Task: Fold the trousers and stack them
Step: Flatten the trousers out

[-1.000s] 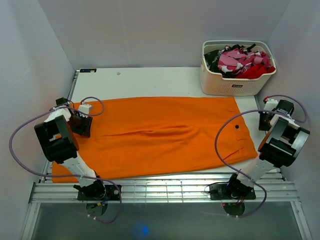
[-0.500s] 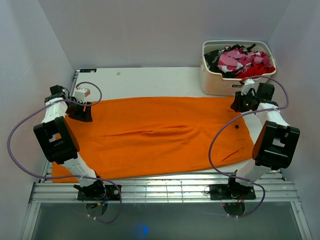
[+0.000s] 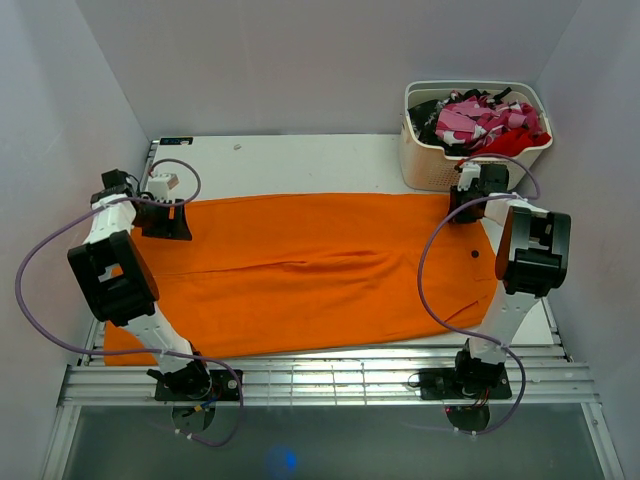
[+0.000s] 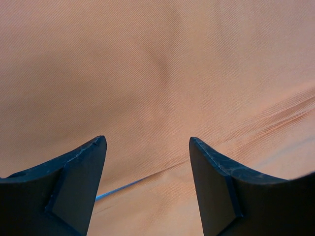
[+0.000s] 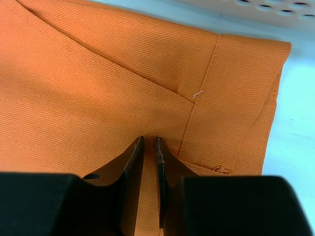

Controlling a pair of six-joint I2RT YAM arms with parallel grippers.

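Wrist views tell: left gripper [image 4: 146, 143] spread over the trousers [image 3: 320, 260], right gripper [image 5: 149, 143] pinching their corner.

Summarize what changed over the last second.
Right gripper swung in from the right to the far-right corner of the trousers, by the basket, and now pinches the cloth. Left gripper shifted slightly toward the far-left corner, open. Trousers stay spread flat; basket unmoved.
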